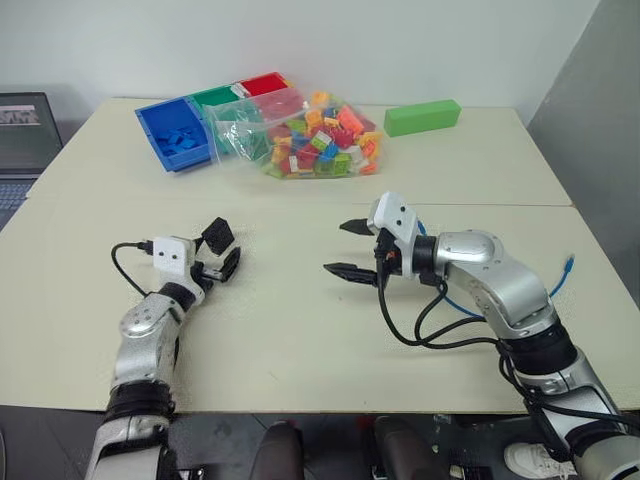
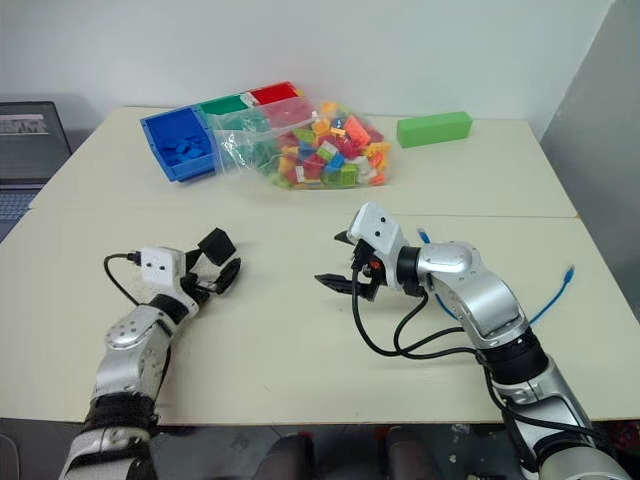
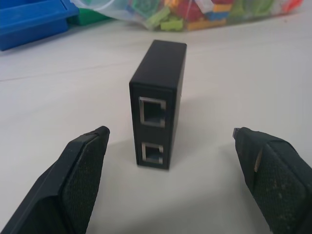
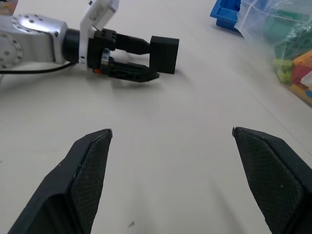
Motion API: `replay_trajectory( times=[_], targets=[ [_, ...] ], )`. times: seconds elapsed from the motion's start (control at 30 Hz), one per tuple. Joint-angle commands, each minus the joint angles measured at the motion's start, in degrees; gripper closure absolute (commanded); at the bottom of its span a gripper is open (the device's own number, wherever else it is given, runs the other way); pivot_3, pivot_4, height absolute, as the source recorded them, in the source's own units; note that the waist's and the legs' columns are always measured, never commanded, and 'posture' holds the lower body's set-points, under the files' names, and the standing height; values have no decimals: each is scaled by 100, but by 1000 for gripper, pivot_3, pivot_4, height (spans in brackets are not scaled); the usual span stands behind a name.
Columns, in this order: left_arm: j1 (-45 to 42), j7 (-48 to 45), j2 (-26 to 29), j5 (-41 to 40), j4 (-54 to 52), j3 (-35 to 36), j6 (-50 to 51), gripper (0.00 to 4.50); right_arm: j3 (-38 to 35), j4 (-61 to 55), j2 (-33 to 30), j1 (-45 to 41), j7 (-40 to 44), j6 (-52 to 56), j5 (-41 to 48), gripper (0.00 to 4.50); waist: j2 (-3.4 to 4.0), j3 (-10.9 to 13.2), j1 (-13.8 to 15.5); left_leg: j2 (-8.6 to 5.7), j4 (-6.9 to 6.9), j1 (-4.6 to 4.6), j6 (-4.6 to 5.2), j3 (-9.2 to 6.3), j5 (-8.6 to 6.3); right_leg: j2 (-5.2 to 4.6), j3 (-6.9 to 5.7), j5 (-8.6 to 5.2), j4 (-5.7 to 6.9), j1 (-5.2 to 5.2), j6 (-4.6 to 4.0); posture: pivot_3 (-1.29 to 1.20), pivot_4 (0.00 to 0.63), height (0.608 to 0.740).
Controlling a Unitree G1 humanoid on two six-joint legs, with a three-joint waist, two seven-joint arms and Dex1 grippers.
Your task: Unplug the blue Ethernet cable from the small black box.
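While our left claw (image 3: 168,180) stands spread, the small black box (image 3: 158,105) sits upright just beyond its fingertips, untouched; our right claw (image 4: 170,183) is spread too.

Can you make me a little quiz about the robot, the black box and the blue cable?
1. True or false: the blue Ethernet cable is plugged into the small black box.
2. How many ports show on the box's front: A one, B two, C four?
3. Fill in: the left gripper has its fingers ____ on either side of the box, not touching it.

Key
1. False. Both ports are empty, and the cable lies on the table behind the right arm.
2. B.
3. Open. The right gripper is open too and holds nothing.
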Motion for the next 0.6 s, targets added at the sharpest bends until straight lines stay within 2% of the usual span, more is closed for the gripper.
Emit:
replay_trajectory(
  times=[0.03,0.17,0.4,0.6],
  targets=[
    [528,-114,515,-239,-1397,279,839,159,-364,-359,-277,121,203,83,225,317,0,0,3,1,0,0,0,-4,0,-5,2,0,1,0,0,0,150,740],
    [1039,-569,1172,-523,-2199,671,1239,159,-773,-402,-694,210,603,203,615,317,1,1,10,-4,0,5,0,-3,0,-15,2,-13,2,4,23,0,150,740],
    [1132,-1461,2246,-942,-2285,1268,1787,159,-1403,138,-1514,259,1420,111,1056,317,2,2,9,-6,-4,13,1,6,0,-16,-2,-17,-4,7,28,0,150,740],
    [1067,-1986,2608,-1248,-2328,1359,2098,159,-1488,412,-1736,242,1618,10,1059,317,3,4,4,-4,-8,13,2,14,-1,-16,2,-17,-9,3,27,0,150,740]
  ],
)
